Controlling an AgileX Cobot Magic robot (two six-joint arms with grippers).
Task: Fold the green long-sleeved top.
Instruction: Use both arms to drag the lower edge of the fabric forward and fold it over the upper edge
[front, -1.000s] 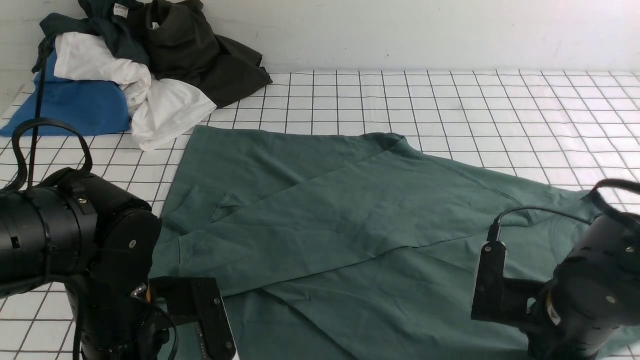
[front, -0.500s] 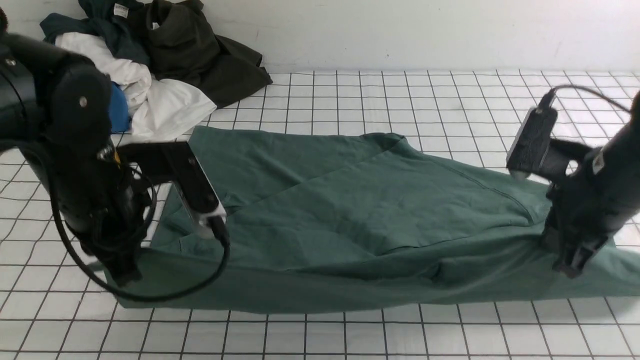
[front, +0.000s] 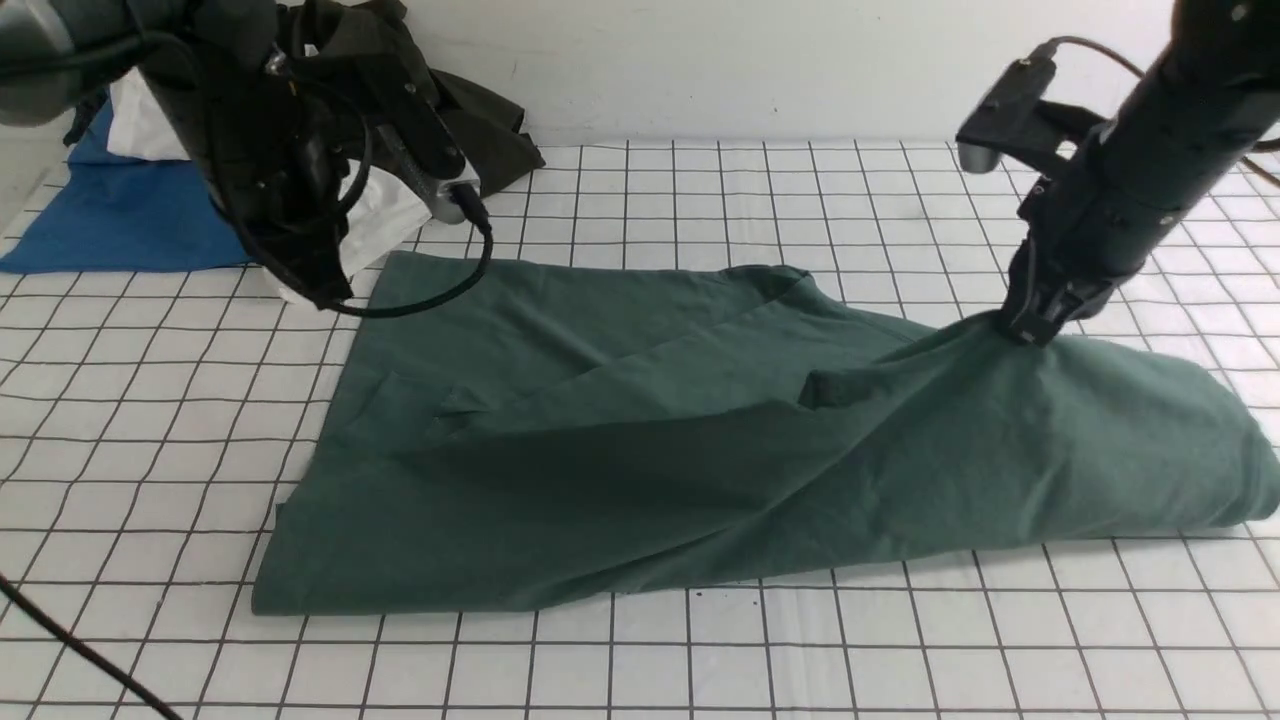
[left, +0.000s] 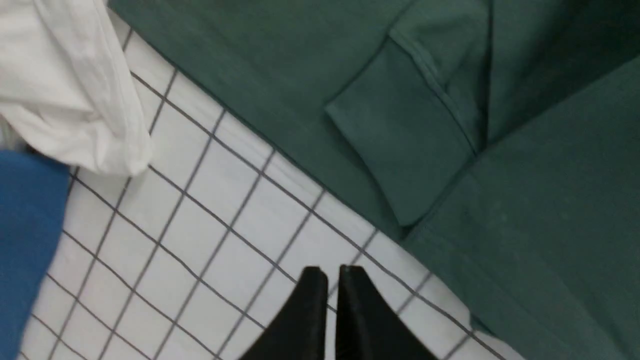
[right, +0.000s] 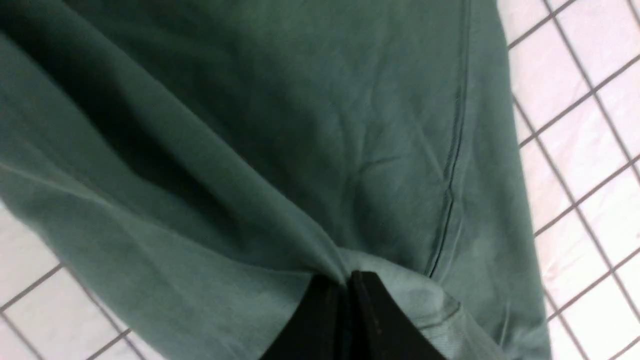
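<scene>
In the upper left of the frame a pile (front: 130, 215) of blue, white and dark clothes lies on the gridded table (front: 700, 190). The left gripper (left: 325, 272) hangs in front of it, its fingers together with nothing between them, over bare grid just off the middle of the top's left edge. The top (front: 640, 440) spreads across the middle, from lower left to the right edge. Its near hem lies flat on the left, and a sleeve cuff (left: 400, 150) is folded onto the body. Toward the right the cloth rises in a ridge to the right gripper (front: 1030, 325), which is clamped on a small pinch of fabric beside a seam and holds it off the table. The risk, as I judge it, is a skewed fold: only the right end is carried, so the left end may drag or bunch and the edges would not line up. The pinch looks thin, so it could slip out under the cloth's weight, or take one layer only. The left gripper is well clear of the white cloth.
</scene>
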